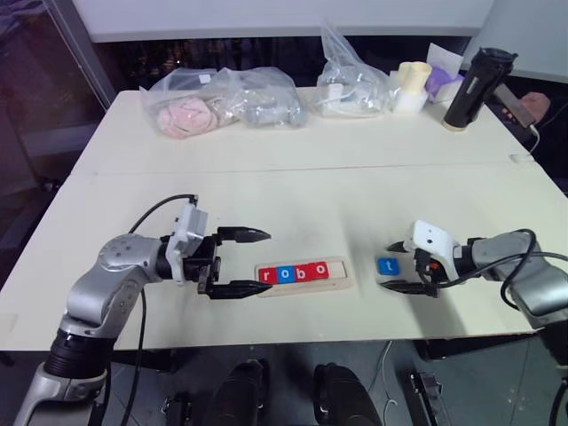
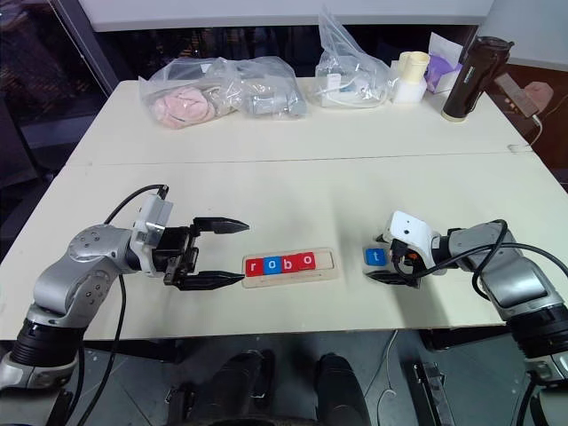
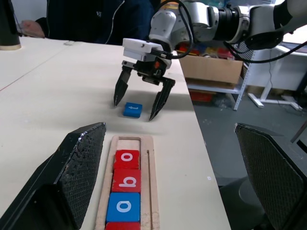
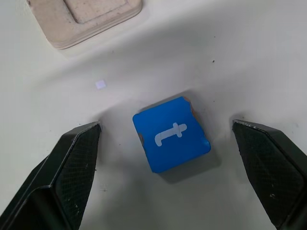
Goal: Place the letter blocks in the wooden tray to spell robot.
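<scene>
Fingers (image 4: 72,172) of the right gripper (image 1: 399,266) stand spread on both sides of the blue t block (image 4: 171,133), not touching it. Better to center, close gently, then carry it to the tray's (image 1: 342,282) free end after "robo". Left gripper (image 1: 244,263) waits spread wide beside the tray.

Five small flat square letter blocks: three red ones (image 1: 269,274) and one blue one (image 1: 285,273) in the single long pale wooden tray (image 1: 344,277), and one blue "t" block (image 1: 388,264) on the table (image 1: 311,160). Three clear plastic bags (image 1: 266,98) lie along its far edge.
</scene>
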`<state>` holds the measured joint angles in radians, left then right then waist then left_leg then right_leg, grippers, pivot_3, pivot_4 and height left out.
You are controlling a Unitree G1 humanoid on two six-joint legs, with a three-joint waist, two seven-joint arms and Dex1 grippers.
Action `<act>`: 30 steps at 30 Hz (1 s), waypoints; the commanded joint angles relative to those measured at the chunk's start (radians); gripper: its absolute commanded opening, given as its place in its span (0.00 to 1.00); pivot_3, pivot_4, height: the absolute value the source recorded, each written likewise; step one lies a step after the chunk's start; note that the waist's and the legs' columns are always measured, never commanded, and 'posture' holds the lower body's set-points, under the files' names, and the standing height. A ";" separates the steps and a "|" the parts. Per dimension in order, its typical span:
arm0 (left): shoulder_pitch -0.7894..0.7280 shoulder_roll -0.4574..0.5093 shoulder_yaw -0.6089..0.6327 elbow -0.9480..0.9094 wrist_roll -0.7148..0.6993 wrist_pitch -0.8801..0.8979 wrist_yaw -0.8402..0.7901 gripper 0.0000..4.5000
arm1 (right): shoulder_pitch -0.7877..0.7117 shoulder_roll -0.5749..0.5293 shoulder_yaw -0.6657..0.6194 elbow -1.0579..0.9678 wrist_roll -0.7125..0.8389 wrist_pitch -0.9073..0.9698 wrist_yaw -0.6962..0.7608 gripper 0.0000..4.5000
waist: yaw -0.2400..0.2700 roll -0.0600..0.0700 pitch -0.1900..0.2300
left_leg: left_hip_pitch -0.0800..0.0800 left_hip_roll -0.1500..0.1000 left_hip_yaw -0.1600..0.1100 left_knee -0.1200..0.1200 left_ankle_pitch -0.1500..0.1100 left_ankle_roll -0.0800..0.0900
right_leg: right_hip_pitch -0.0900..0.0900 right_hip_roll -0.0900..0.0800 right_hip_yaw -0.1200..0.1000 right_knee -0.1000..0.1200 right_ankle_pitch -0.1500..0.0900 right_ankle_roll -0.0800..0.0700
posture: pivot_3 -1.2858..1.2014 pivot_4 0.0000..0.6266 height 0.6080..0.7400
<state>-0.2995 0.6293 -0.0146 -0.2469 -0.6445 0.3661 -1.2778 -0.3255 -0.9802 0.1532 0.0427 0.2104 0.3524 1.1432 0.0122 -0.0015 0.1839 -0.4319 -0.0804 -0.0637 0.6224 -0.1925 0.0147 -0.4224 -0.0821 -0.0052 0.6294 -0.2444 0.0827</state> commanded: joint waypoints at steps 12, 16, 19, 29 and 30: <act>0.000 0.018 0.017 -0.026 -0.012 -0.006 -0.010 1.00 | -0.117 0.055 0.002 -0.214 0.040 0.083 0.056 0.26 | -0.005 0.000 0.000 | 0.000 0.001 0.001 0.000 0.000 0.000 | -0.001 0.000 0.001 0.001 0.000 0.000 | 0.52 0.24 0.98; -0.006 0.019 0.015 -0.021 -0.010 -0.007 -0.014 1.00 | -0.149 0.101 0.058 -0.230 0.005 0.096 0.055 0.26 | 0.002 0.000 0.000 | 0.000 0.002 0.001 0.000 0.000 0.000 | -0.002 0.000 0.000 0.001 0.000 0.000 | 0.52 0.24 0.98; -0.007 0.019 0.017 -0.023 -0.010 -0.009 -0.009 1.00 | -0.161 0.129 0.100 -0.205 -0.036 0.070 0.048 0.26 | 0.002 0.000 0.000 | 0.000 0.001 0.002 0.000 0.000 0.000 | -0.001 -0.001 0.000 0.000 0.000 0.000 | 0.52 0.24 0.98; 0.009 0.018 0.023 -0.039 -0.012 -0.013 0.012 1.00 | -0.178 0.148 0.142 -0.156 -0.090 0.008 0.077 0.26 | 0.000 0.000 0.000 | 0.000 0.001 0.003 0.000 0.000 0.000 | -0.002 -0.001 0.000 0.001 0.000 0.000 | 0.52 0.24 0.98; 0.010 0.018 0.023 -0.040 -0.013 -0.013 0.014 1.00 | -0.178 0.150 0.143 -0.155 -0.090 0.009 0.080 0.26 | 0.000 0.000 0.000 | 0.000 0.001 0.003 0.000 0.000 0.000 | -0.002 -0.001 0.000 0.001 0.001 0.000 | 0.52 0.24 0.98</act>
<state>-0.2883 0.6443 -0.0143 -0.2522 -0.6437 0.3651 -1.2660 -0.4814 -0.8357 0.3016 -0.1015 0.1218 0.3749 1.2170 0.0122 -0.0019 0.1840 -0.4320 -0.0789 -0.0609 0.6228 -0.1928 0.0148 -0.4243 -0.0828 -0.0051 0.6304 -0.2438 0.0824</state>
